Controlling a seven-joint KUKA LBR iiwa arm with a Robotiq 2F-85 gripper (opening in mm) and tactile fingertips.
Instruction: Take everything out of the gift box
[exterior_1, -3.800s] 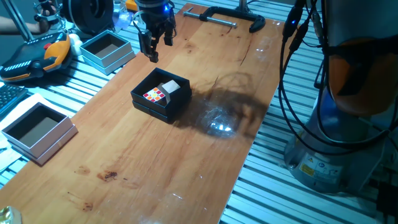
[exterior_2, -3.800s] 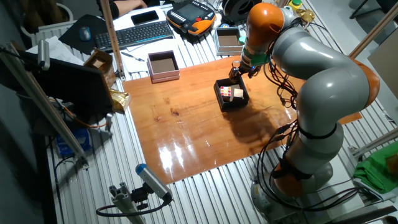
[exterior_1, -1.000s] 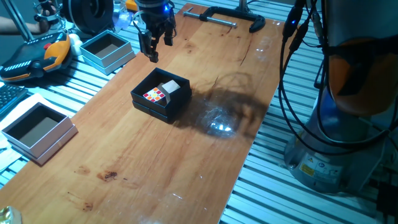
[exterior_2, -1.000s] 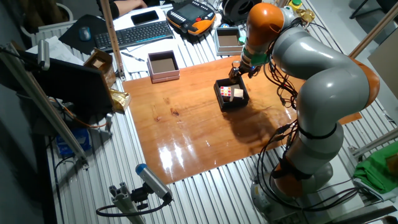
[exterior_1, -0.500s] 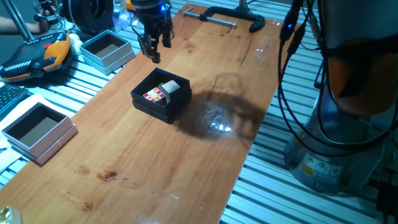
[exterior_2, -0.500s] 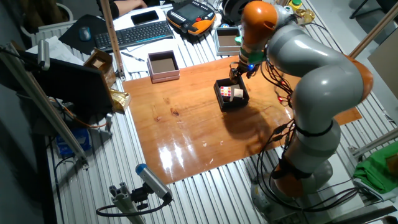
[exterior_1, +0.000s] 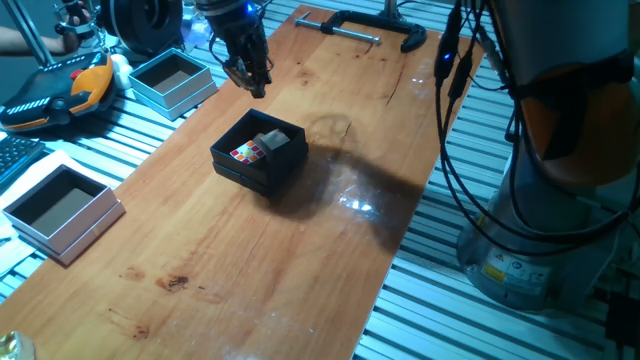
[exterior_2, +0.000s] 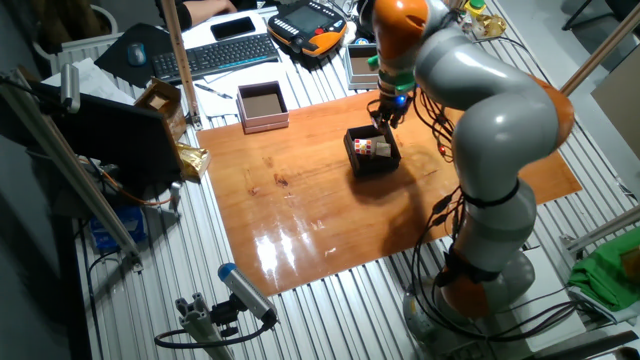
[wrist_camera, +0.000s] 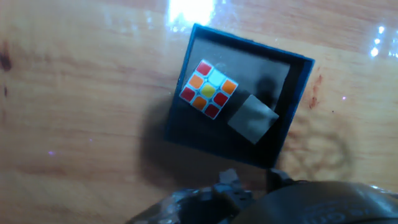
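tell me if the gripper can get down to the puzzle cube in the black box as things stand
Probably yes. The gripper hangs above the table, off to one side of the gift box, holding nothing. The box has no lid and the puzzle cube lies face up beside the grey block, with nothing over it.

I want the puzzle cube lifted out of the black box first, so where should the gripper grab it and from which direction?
Probably from straight above. The puzzle cube sits inside the gift box near the middle of one side, so its walls likely block any sideways approach. Close the fingers on two opposite upright faces, turned to match the cube's edges. The grey block sits close in front of one upright face, seemingly leaving the other pair clear.
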